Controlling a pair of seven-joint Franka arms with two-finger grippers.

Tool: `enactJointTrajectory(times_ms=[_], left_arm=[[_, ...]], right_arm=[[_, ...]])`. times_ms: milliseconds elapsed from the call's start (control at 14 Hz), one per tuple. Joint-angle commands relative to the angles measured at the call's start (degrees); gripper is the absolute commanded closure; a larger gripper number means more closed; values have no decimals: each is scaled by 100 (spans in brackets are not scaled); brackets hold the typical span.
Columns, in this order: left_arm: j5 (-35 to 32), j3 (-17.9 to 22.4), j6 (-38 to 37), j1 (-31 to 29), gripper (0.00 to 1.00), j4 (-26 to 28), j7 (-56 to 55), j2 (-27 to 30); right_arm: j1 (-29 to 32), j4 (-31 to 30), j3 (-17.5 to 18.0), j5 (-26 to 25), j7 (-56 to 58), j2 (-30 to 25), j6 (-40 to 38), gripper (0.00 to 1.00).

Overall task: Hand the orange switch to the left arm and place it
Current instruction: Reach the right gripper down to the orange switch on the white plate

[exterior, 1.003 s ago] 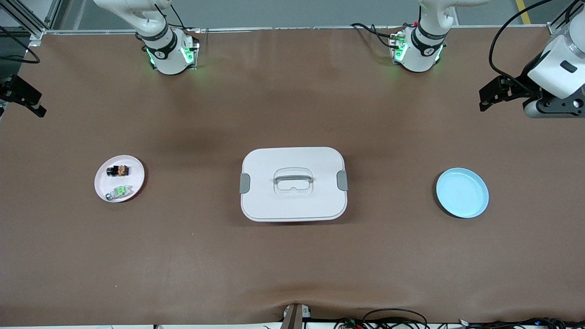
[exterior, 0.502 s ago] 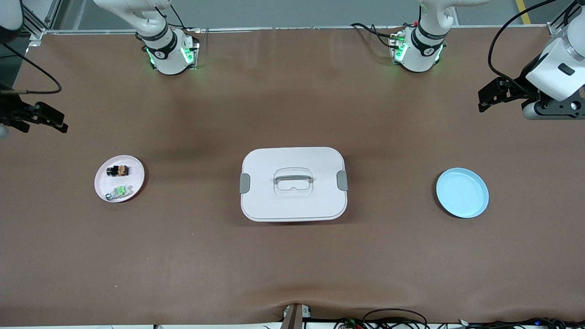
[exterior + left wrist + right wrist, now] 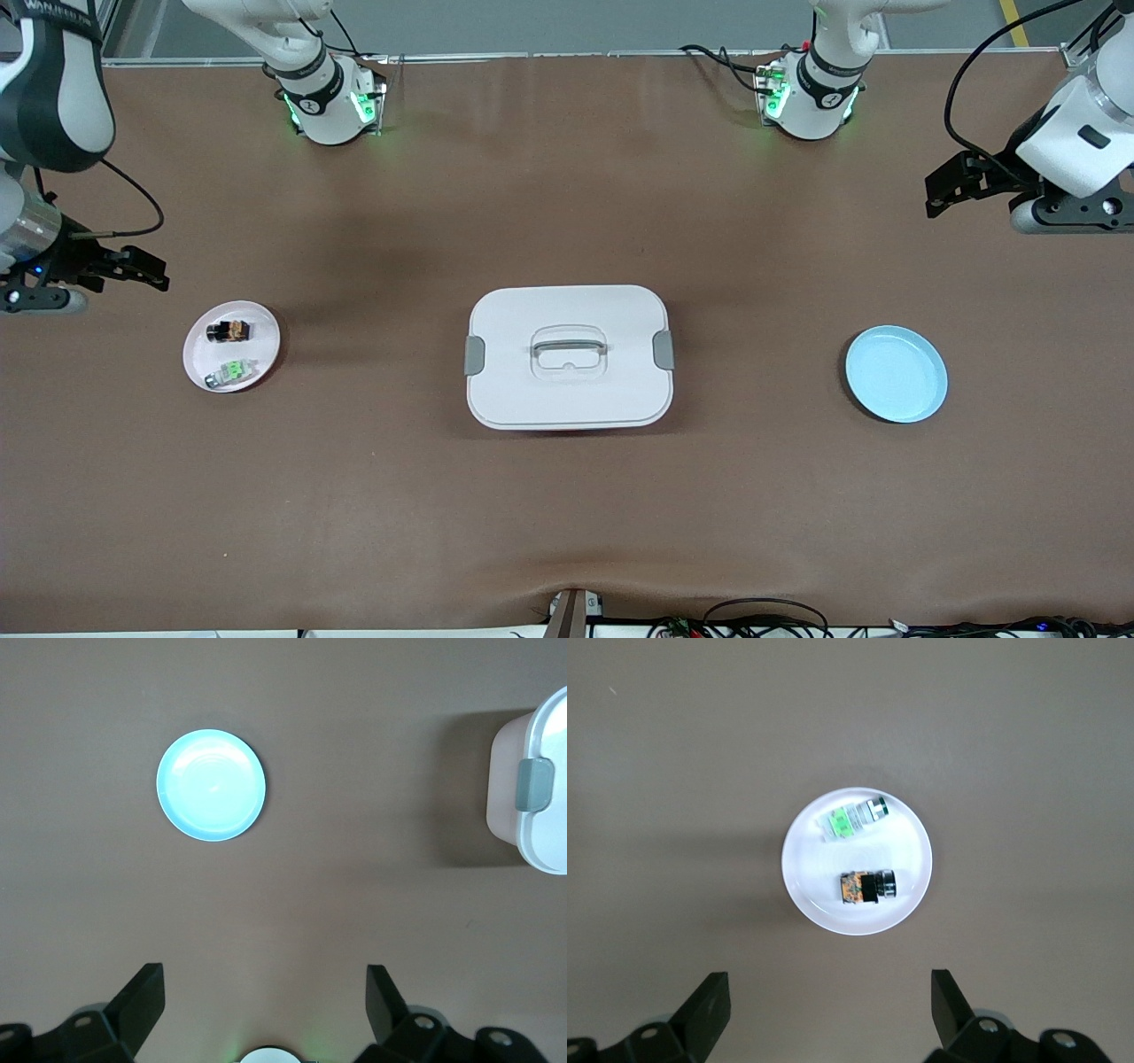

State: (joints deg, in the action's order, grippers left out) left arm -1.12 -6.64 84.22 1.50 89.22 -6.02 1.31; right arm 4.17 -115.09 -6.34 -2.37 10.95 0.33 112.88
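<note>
1. The orange switch (image 3: 229, 331) lies on the pink plate (image 3: 261, 321) toward the right arm's end of the table, beside a green-and-clear component (image 3: 232, 371).
2. The right gripper (image 3: 142, 268) hangs near that plate, fingers spread, empty.
3. The left gripper (image 3: 948, 188) hovers open, empty, with the blue plate (image 3: 896, 374) below in its wrist view; the box (image 3: 568, 356) sits between the plates.

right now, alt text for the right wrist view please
A small round white plate lies on the brown table, holding a tiny black switch with an orange top and a tiny green-and-clear component. The right gripper hangs above it, jaws open and empty.
</note>
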Motion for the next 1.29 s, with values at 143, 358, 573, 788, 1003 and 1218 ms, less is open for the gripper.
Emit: enactJointTrajectory(times_ms=[143,358,573,788,1003,1218], left_arm=[[68,5,-2,-1,0,69,93,71],[68,5,-2,8,0,104,93,80],[68,5,-2,8,0,104,84,80],[68,5,-2,8,0,113,93,80],[68,5,-2,8,0,148,93,98],[59,5,-2,17,0,148,101,89]], right_arm=[[101,-135,45,-62,153,608,479,0],[84,-250,46,-386,250,941,787,0],[154,-452,46,-414,425,1205,1296,0],[312,-689,46,-414,487,1443,1789,0],[435,-1075,46,-414,479,1575,2465,0],[453,-1208,63,-344,391,1672,2563,0]])
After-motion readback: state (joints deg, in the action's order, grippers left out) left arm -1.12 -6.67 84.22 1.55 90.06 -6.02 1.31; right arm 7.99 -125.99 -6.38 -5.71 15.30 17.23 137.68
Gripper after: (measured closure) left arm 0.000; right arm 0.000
